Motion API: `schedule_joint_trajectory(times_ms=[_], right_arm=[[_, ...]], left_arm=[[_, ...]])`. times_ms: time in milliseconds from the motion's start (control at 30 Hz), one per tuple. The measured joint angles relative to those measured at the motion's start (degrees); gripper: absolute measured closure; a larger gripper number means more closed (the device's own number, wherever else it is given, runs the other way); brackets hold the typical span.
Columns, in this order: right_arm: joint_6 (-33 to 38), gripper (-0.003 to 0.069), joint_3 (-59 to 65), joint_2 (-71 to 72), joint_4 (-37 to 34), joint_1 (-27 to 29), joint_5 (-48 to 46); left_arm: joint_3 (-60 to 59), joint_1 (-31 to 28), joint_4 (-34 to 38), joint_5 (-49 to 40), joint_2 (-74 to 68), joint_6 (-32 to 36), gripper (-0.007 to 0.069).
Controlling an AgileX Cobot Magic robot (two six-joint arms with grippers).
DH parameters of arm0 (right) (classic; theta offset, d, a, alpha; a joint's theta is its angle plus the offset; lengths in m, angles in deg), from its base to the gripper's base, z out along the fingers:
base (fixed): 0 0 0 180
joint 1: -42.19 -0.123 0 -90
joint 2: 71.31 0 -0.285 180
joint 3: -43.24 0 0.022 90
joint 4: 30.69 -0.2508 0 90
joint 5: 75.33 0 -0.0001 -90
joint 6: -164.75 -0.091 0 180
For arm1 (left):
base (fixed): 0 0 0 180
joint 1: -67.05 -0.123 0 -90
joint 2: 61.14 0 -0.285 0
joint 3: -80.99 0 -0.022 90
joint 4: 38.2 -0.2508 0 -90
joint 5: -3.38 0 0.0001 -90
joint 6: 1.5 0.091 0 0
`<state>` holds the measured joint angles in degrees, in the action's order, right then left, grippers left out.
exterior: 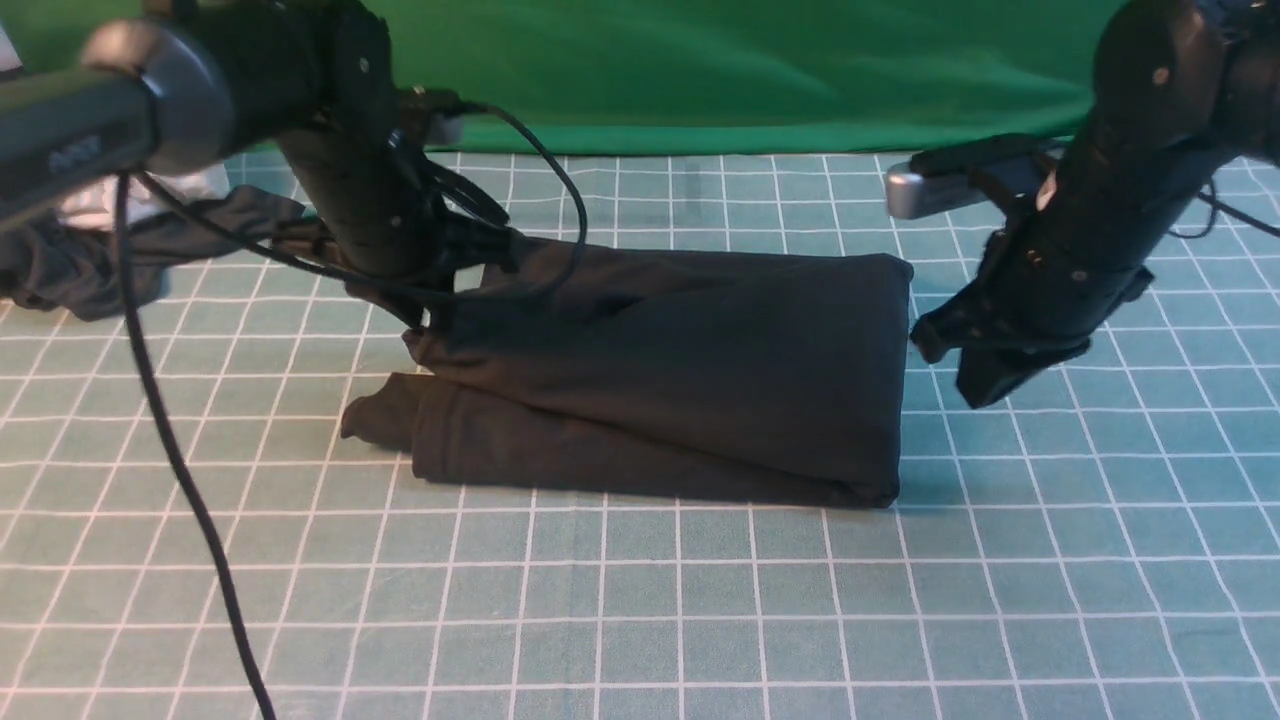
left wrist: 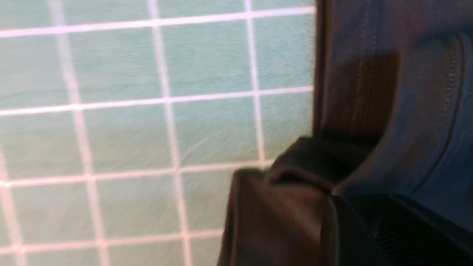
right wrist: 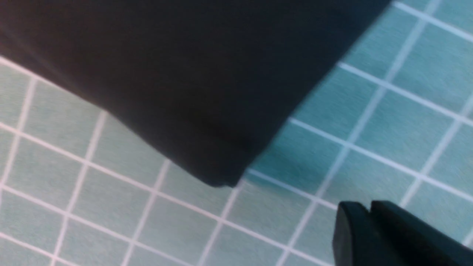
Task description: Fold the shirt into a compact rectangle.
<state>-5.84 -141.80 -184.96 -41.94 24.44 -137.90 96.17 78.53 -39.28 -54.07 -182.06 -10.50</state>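
The surface [exterior: 640,610] is covered with matte grey-green cloth, ruled in white lines that make a grid of squares. Beyond it, at 12 o'clock, hangs one smooth green sheet [exterior: 740,75] with soft folds. Two dark arms, the left arm [exterior: 350,170] and the right arm [exterior: 1110,190], reach in from 10 and 2 o'clock.

One black shirt [exterior: 700,360] lies around the middle of the surface, folded in soft layers into a long, uneven four-sided shape. Its 3 o'clock edge is fairly straight; a lower layer shows along the 6 o'clock side, and a rumpled flap sticks out at 8 o'clock. The left wrist view shows two parallel rows of stitching and a ribbed, curling band.

At 10 o'clock on the surface sits one crumpled dark grey garment [exterior: 90,260], with one white cloth [exterior: 150,195] bunched behind it. A black cable [exterior: 185,470] loops down near the left arm.

Of two pincers, the left pincer [exterior: 428,322] is at the shirt's 9 o'clock end, its fingers narrowly set against dark fabric; whether they grip it, I cannot tell. The right pincer [exterior: 955,370] is narrow, fingers together and holding nothing, just beside the shirt's 3 o'clock edge.
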Motion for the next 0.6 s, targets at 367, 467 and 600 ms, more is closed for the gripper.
schedule_joint_trajectory(times_ms=[367, 467, 600], right_arm=[[0.01, 0.0102, 3.43, 0.00, -9.06, -2.33, 2.09], [-0.14, 0.0084, 3.51, 0.00, -9.28, -3.47, 4.72], [-0.55, 0.0092, 3.51, 0.00, -9.38, -4.13, 6.65]], left_arm=[[-8.19, 0.00, -0.62, -9.20, 7.86, -2.34, 0.0249], [-12.77, 0.00, 0.02, -3.69, 7.86, -3.97, 0.0189], [-18.14, 0.00, 2.47, 4.48, 7.75, -5.06, 0.0112]])
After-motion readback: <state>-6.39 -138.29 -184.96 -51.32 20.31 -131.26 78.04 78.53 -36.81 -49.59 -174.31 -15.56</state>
